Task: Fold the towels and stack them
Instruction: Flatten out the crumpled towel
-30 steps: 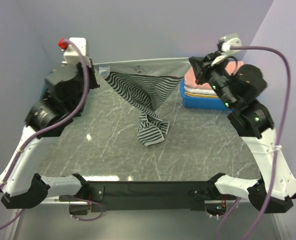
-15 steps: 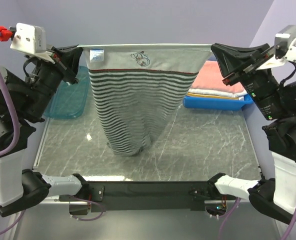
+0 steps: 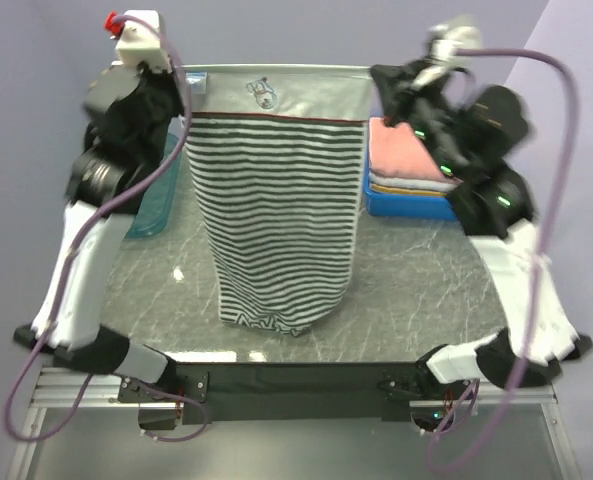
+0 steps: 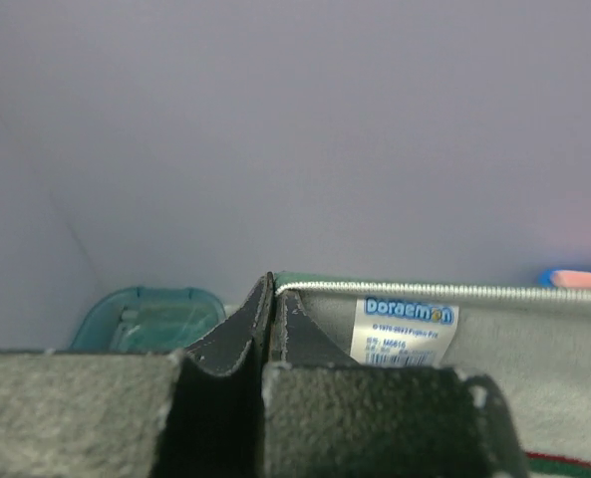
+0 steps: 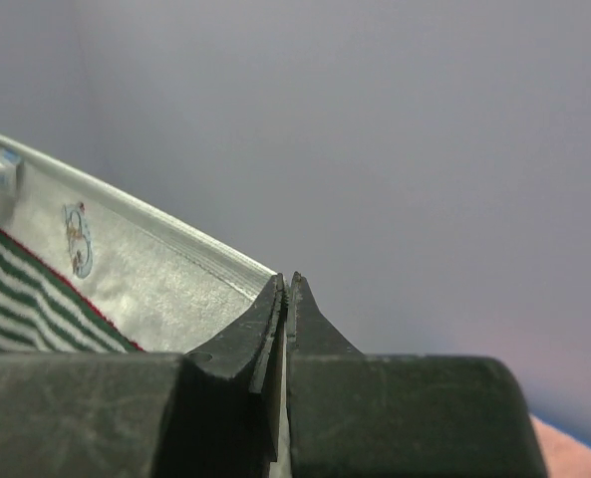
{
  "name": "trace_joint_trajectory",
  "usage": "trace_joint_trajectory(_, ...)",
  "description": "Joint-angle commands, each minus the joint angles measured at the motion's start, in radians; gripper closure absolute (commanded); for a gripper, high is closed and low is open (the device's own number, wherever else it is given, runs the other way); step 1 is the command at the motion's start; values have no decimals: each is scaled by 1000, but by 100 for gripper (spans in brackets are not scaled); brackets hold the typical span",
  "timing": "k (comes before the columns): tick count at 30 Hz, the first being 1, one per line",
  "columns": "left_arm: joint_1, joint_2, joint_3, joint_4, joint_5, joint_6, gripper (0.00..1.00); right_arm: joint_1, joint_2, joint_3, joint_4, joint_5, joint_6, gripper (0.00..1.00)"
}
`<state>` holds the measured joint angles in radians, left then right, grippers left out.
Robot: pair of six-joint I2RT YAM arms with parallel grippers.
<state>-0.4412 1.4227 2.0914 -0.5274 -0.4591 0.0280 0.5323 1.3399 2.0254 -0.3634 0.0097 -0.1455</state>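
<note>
The dark-and-white striped towel (image 3: 276, 210) hangs as a flat sheet between both arms, grey band on top, its lower hem reaching the table near the front edge. My left gripper (image 3: 184, 78) is shut on its top left corner, and my right gripper (image 3: 374, 75) is shut on its top right corner. The left wrist view has the left gripper (image 4: 272, 289) pinching the hem beside a white label (image 4: 407, 329). The right wrist view has the right gripper (image 5: 286, 284) clamped on the towel's (image 5: 126, 269) corner. A folded salmon pink towel (image 3: 404, 152) tops a stack at the right.
The stack of folded towels sits in a blue tray (image 3: 406, 207) at the back right, close under my right arm. A teal plastic container (image 3: 159, 205) lies at the left edge of the marble table (image 3: 426, 280), behind the left arm. Lilac walls stand close behind.
The striped towel went from a bunch sagging onto the table to a raised, stretched, flat hanging sheet. Both arms lifted it, then drew inward and back from their wider spread.
</note>
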Motion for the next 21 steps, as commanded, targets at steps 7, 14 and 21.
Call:
trace_joint_trajectory(7, 268, 246, -296, 179, -72, -160, 99, -133, 303, -129, 228, 203, -11, 100)
trace_joint_trajectory(14, 317, 571, -255, 202, -99, -211, 94, -149, 612, -59, 297, 233, 14, 100)
trace_joint_trajectory(21, 331, 814, -27, 115, -124, -301, 30, -150, 884, 123, 310, 375, 35, 60)
